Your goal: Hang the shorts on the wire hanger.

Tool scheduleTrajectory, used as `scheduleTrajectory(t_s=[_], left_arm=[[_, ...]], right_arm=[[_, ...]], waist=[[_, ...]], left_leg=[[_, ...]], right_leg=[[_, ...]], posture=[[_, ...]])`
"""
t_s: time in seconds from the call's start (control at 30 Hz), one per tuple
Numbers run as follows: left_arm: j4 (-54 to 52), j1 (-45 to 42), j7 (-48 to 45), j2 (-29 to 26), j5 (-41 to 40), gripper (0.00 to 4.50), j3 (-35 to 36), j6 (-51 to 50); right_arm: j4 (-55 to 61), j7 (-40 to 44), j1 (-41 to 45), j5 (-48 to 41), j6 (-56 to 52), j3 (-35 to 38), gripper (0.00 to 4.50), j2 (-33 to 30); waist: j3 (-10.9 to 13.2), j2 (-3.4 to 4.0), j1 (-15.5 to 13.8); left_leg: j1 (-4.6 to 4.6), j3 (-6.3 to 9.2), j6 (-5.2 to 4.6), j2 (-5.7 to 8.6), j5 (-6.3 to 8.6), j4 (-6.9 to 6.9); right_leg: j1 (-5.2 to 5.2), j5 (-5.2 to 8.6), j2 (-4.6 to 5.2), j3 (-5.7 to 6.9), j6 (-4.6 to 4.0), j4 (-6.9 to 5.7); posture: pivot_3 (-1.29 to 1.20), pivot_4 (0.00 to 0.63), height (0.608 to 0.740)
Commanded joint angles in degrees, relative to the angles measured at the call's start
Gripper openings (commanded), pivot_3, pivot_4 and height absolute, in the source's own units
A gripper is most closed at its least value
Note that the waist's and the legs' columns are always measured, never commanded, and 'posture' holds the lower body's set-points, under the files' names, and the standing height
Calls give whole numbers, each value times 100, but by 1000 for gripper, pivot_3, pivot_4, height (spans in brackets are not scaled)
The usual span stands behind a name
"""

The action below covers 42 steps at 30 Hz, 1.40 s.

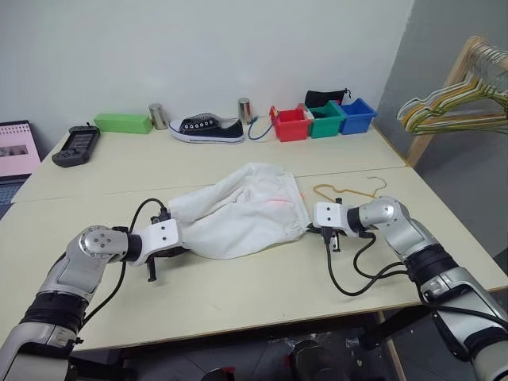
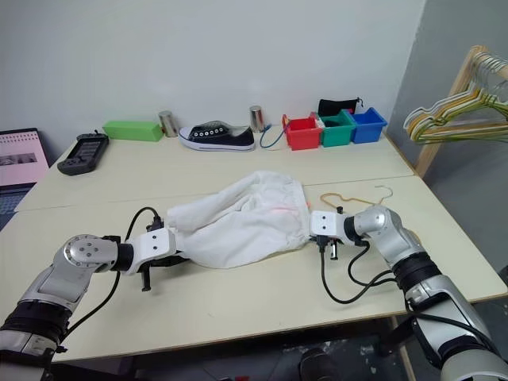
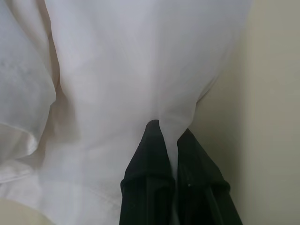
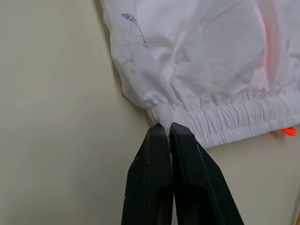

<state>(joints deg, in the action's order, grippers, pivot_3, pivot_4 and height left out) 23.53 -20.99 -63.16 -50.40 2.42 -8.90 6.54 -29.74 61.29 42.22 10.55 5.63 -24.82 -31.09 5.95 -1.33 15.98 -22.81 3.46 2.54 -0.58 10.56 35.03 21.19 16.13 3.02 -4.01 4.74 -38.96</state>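
While bins (image 1: 324,119) sit behind, grippers pinch shorts (image 1: 238,210).

Looks like a robot test lab: two plain beige worktops (image 1: 238,294) pushed together against a bare white wall. Behind the seam sit staged props: black sneaker (image 1: 208,128), red, green, blue bins (image 1: 323,120), metal cans. Wooden hanger rack (image 1: 464,75) beside the worktops.

No words or numbers can be read on anything here. The pink page (image 2: 17,159) has marks too small to read.
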Motion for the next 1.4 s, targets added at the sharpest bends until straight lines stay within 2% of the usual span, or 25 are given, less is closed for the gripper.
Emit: scheduleTrajectory(t_s=[0.03, 0.13, 0.23, 0.37, 0.47, 0.6, 0.67, 0.77, 0.87, 0.9, 0.93, 0.97, 1.0, 1.03, 1.07, 1.1, 1.17, 1.27, 1.4], left_arm=[[-160, -39, 23, -70, -5, 40, 124, -10], [-386, 112, -15, -126, -55, 40, 158, -117], [-1274, 571, -419, -356, -524, 40, 363, -698], [-2941, 1465, -1209, -997, -1418, 40, 676, -1761], [-3957, 1993, -1935, -1656, -2473, 40, 1250, -2691], [-3778, 1787, -2186, -1914, -2668, 40, 1358, -2896], [-3224, 1312, -2083, -1793, -2326, 40, 1111, -2651], [-205, -1182, -413, -754, -691, 40, 348, -1433], [2479, -3464, 2044, -38, 536, 40, -30, -506], [3093, -4037, 2850, 76, 862, 40, -136, -214], [3543, -4412, 3365, 150, 1085, 40, -221, 37], [3895, -4807, 3966, 202, 1321, 40, -309, 320], [4091, -5272, 4963, 225, 1561, 40, -315, 596], [4240, -5641, 5690, 241, 1686, 40, -277, 811], [4296, -5941, 6399, 215, 1883, 40, -299, 1011], [4349, -6100, 6760, 202, 1983, 40, -310, 1161], [4417, -6188, 6891, 201, 2081, 40, -343, 1384], [4529, -6002, 5818, 267, 1898, 40, -301, 1207], [3938, -5253, 3951, 146, 1395, 40, -136, 1027]], right_arm=[[90, -4, 191, 45, 91, 134, 0, -21], [294, 130, 168, -48, -2, 176, 0, -69], [1068, 728, -78, -404, -379, 266, 0, -376], [2413, 1697, -607, -993, -1075, 333, 0, -1077], [3628, 2700, -963, -1800, -2040, 408, 0, -1856], [3945, 3101, -792, -2444, -2783, 348, 0, -2227], [3578, 3008, -490, -2449, -2901, 339, 0, -2010], [881, 1245, 1172, -1898, -2419, 621, 0, -542], [-1583, -1337, 2826, -1361, -1531, 1126, 0, 474], [-2173, -2252, 3262, -1187, -1154, 1248, 0, 648], [-2604, -2828, 3548, -1064, -860, 1317, 0, 755], [-2947, -3869, 3844, -718, -332, 1275, 0, 771], [-3117, -4754, 4112, -505, 185, 1343, 0, 756], [-3240, -5388, 4306, -319, 643, 1358, 0, 746], [-3290, -5802, 4427, -188, 1039, 1363, 0, 770], [-3342, -5918, 4466, -153, 1278, 1375, 0, 818], [-3360, -5794, 4349, -119, 1645, 1338, 0, 938], [-3229, -4933, 3855, -172, 1661, 1205, 0, 1122], [-2455, -3450, 2869, -320, 1168, 1019, 0, 1201]], waist=[[0, 0, 0], [0, 0, 0], [0, 1, 2], [0, -1, -48], [2, 0, -146], [0, 8, -176], [-2, 5, -167], [-1, -3, -121], [0, -25, -44], [0, -24, -41], [-1, -25, -41], [-8, -24, -52], [-12, -28, -79], [-13, -29, -115], [-14, -27, -137], [-19, -25, -143], [-24, -21, -120], [-49, -4, -3], [-48, -5, 75]], left_leg=[[0, 0, 0, 0, 0, 0], [1, 0, 0, 0, 0, 0], [0, -1, 0, -1, 0, 0], [-10, 1, 1, -6, 1, -3], [-19, -1, 4, -10, 4, -10], [2, -1, 11, -14, 9, -10], [22, -1, 13, -15, 10, -10], [65, 2, 45, -8, 30, -6], [72, 58, 29, 10, 18, -19], [69, 86, 16, 17, -16, -17], [57, 120, 38, 20, -74, -19], [32, 138, 42, 20, -81, -17], [-5, 148, 41, 21, -85, -19], [-49, 148, 47, 21, -88, -19], [-105, 140, 58, 22, -82, -18], [-152, 135, 64, 23, -84, -19], [-220, 110, 101, 29, -98, -27], [-203, 84, 102, 105, -96, -96], [-197, 77, 96, 116, -93, -99]], right_leg=[[0, 0, 0, 0, 0, 0], [0, 0, 0, 0, 0, 0], [4, 0, 0, -3, 0, 0], [10, 4, 1, -1, -6, 1], [18, 25, 1, 2, -18, 4], [7, 58, 2, 16, -50, -4], [1, 65, 3, 22, -62, -2], [-22, 56, 4, 28, -58, 5], [-79, -30, 1, 55, -32, 48], [-86, -91, -1, 69, -40, 62], [-75, -123, -2, 94, -7, 57], [-51, -117, 0, 113, -16, 51], [11, -114, 2, 122, -19, 52], [41, -115, 8, 133, -23, 31], [115, -123, 20, 136, -41, -2], [165, -125, 28, 134, -46, -7], [255, -127, 48, 132, -48, -9], [253, -95, 123, 128, 4, 1], [217, -92, 131, 133, 8, 42]], posture=[[-188, 9, 740], [-187, 11, 740], [-176, 16, 740], [-161, 20, 740], [-155, 19, 740], [-153, 8, 740], [-151, 4, 740], [-163, 0, 740], [-165, 0, 740], [-173, 0, 740], [-173, 0, 740], [-186, 0, 740], [-192, 0, 740], [-195, 0, 740], [-197, 0, 740], [-197, 0, 740], [-189, 0, 740], [-179, 0, 740], [-158, 5, 740]])
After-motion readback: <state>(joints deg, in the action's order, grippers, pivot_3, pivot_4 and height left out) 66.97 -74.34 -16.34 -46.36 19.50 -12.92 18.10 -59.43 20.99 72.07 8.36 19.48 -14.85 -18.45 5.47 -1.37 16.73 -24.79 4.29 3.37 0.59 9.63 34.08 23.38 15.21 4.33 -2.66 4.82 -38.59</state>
